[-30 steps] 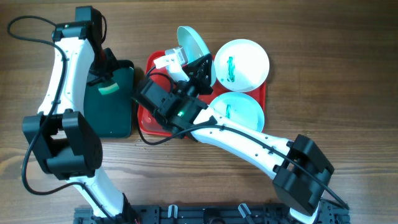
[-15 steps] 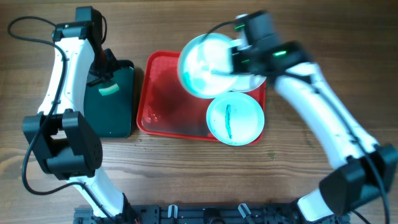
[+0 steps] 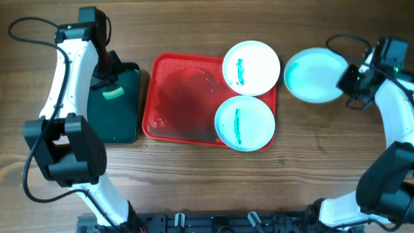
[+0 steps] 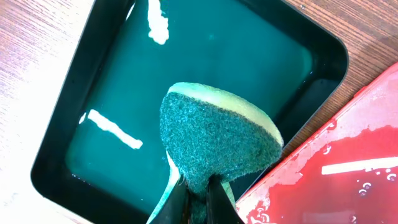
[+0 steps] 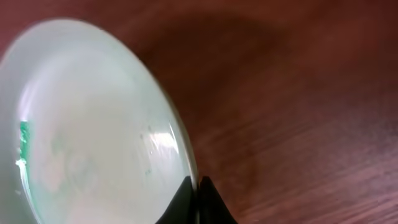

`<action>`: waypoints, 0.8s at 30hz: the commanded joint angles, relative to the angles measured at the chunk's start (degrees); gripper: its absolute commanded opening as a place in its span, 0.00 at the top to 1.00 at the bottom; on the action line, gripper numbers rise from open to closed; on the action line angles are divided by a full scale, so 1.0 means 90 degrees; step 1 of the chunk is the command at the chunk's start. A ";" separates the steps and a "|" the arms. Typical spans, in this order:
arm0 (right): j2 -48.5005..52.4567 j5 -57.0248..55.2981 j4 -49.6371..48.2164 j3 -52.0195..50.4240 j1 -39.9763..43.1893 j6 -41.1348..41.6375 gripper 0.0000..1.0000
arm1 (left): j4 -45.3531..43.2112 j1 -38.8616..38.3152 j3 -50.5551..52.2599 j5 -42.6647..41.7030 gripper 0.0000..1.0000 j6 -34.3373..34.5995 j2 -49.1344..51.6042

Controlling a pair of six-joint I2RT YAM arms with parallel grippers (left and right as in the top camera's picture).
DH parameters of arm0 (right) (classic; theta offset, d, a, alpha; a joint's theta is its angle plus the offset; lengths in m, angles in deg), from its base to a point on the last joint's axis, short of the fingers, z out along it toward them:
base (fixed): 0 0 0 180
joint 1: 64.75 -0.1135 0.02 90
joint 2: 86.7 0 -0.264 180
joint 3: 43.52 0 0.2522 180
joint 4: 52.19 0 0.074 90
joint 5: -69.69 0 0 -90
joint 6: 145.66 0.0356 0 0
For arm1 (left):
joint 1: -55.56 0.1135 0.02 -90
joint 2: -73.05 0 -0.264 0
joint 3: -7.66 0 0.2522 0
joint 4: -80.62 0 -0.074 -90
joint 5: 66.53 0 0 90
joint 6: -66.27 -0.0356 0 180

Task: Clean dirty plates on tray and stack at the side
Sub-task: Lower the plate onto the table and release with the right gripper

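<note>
The red tray [image 3: 181, 97] lies mid-table with two white plates on its right half, a far one [image 3: 251, 67] and a near one [image 3: 244, 123], each with a green smear. My right gripper [image 3: 347, 79] is shut on the rim of a third plate [image 3: 315, 75], held over the bare wood right of the tray. In the right wrist view that plate [image 5: 87, 124] is gripped at its edge by my right gripper [image 5: 199, 186]; a small green mark shows at its left. My left gripper [image 4: 198, 193] is shut on a green sponge [image 4: 217, 140] above the dark green tray [image 4: 112, 68].
The dark green tray [image 3: 116, 103] holds water and sits left of the red tray. The red tray's left half is wet. Cables trail at the far left and far right. A black rail runs along the table's near edge.
My right arm has swung the plate from over the tray's left half, across the other plates, to the wood right of the tray. The left arm has not moved.
</note>
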 commanded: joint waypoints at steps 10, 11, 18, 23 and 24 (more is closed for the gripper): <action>0.0342 -0.0153 -0.1474 -0.1319 0.0760 -0.0255 0.78 | 0.0002 0.0017 0.0029 -0.0034 0.96 0.0078 0.0053; 0.0325 -0.0126 -0.1367 -0.1297 0.0760 -0.0240 0.66 | 0.0002 0.0017 0.0029 -0.0034 0.96 0.0078 0.0053; 0.0085 0.2567 -0.0039 -0.0197 0.0231 -0.0950 0.55 | -0.0073 0.0017 0.0029 -0.0036 0.96 0.0078 0.0053; 0.0214 0.1647 -0.0044 -0.0313 -0.1460 -0.1205 0.55 | -0.0092 0.0017 0.0029 -0.0036 0.96 0.0080 0.0053; 0.0287 0.1566 -0.0087 -0.0313 -0.1722 -0.1188 0.55 | -0.0100 0.0017 0.0029 -0.0036 0.96 0.0080 0.0053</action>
